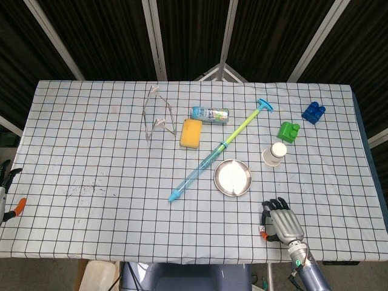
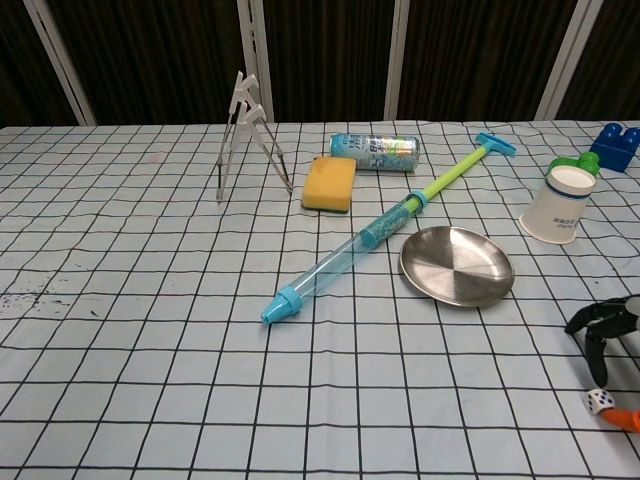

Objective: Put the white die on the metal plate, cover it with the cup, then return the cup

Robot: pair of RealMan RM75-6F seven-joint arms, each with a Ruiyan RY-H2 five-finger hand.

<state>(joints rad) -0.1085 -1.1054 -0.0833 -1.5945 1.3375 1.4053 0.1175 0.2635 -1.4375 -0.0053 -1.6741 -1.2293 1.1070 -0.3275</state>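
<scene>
Right hand: I see a dark finger and the orange-tipped thumb closing on the white die; palm cut off in chest view.
Die: near table edge, tiny overhead.
Left hand: mostly out of frame.
Metal plate: bare.
Cup: beyond the plate.

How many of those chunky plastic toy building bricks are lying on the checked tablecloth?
2. A green plastic building brick sits just behind the white paper cup; a blue plastic building brick lies further back, near the table's far right corner.

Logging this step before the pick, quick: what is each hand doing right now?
Left hand: only partly visible at the frame edge; open, holding nothing.
Right hand: closing thumb and index finger on the white die.
</scene>
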